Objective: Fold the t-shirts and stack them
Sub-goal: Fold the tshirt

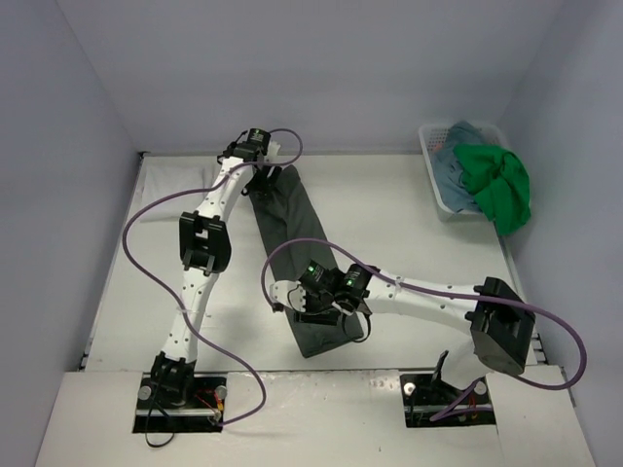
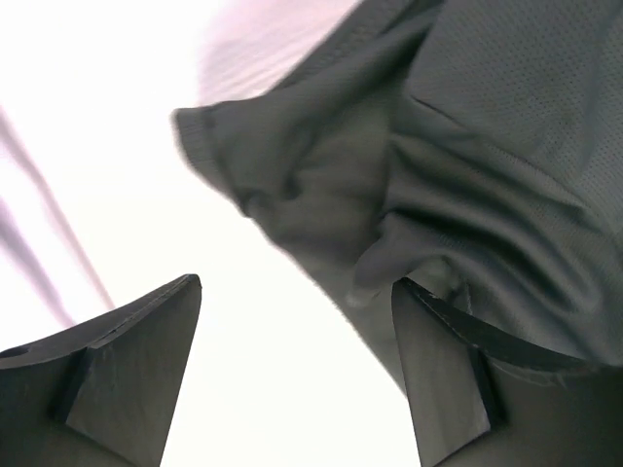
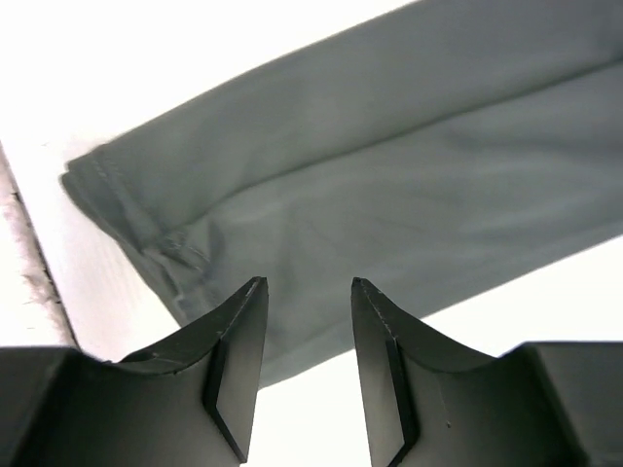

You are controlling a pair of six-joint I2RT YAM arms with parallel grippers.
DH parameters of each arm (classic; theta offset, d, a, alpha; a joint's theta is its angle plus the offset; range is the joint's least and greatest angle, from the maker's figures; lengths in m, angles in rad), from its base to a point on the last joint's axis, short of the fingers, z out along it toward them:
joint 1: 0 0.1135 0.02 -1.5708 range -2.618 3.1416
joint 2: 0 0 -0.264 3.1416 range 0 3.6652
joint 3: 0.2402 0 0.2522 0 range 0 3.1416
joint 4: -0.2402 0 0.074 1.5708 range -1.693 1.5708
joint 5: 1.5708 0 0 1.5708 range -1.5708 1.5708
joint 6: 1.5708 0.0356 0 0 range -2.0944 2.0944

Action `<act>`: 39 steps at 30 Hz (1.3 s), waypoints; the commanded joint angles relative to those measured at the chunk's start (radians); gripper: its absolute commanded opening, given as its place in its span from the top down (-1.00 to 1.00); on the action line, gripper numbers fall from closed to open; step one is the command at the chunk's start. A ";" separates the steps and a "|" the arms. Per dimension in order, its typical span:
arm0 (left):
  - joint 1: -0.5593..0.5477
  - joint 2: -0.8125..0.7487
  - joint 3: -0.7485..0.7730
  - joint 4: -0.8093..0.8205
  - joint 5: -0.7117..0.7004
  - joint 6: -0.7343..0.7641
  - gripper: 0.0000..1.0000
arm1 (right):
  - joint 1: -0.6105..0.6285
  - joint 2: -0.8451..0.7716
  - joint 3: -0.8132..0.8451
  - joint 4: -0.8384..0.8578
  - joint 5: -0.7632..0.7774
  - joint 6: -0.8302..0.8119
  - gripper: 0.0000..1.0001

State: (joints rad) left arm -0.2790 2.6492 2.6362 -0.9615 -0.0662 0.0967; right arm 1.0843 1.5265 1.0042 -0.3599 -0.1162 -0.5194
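I have the dark grey-green cloth t-shirt (image 1: 297,253) lying flat on the white table (image 1: 409,253), folded lengthwise into one narrow strip. I judge it sits that way so the next fold can be made across its length, and I have an arm posted at each end for that.

The left gripper (image 1: 261,175) is at the far end. In its wrist view the left gripper (image 2: 292,360) has its fingers (image 2: 136,370) spread wide, with nothing pinched between them. The bunched end of the shirt (image 2: 438,165) lies just beside the right-hand finger; I cannot tell whether it touches.

The right gripper (image 1: 297,306) is over the near end. In its wrist view the right gripper (image 3: 307,350) has its fingers (image 3: 238,360) parted only narrowly, with no cloth caught between them as far as I can see. The hemmed end of the shirt (image 3: 389,175) lies flat just beyond the tips.

The strip's long axis runs from the far end, near the back of the table, toward me, slanting a little to the right as it comes. Its ends are short and its sides are nearly straight.

Well apart, at the far right, the white plastic mesh basket (image 1: 429,156) holds a crumpled teal-blue shirt (image 1: 458,161) and a bright green shirt (image 1: 498,185) that spills over its rim. Neither has been folded.
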 commanded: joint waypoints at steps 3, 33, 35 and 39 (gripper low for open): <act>0.003 -0.188 0.001 0.021 -0.032 0.018 -0.47 | -0.040 -0.034 0.036 -0.025 0.024 0.004 0.43; -0.017 -0.058 0.002 -0.034 0.433 -0.037 0.93 | -0.184 0.026 0.053 0.019 -0.042 -0.047 1.00; -0.019 -0.040 0.010 -0.037 0.428 -0.037 0.94 | -0.182 0.035 0.044 0.024 -0.045 -0.050 1.00; -0.019 -0.044 -0.019 -0.040 0.379 -0.032 0.98 | -0.184 0.055 0.036 0.033 -0.057 -0.050 1.00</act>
State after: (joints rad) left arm -0.2920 2.6507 2.5942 -0.9951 0.3386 0.0696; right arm 0.9039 1.5761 1.0412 -0.3527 -0.1505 -0.5560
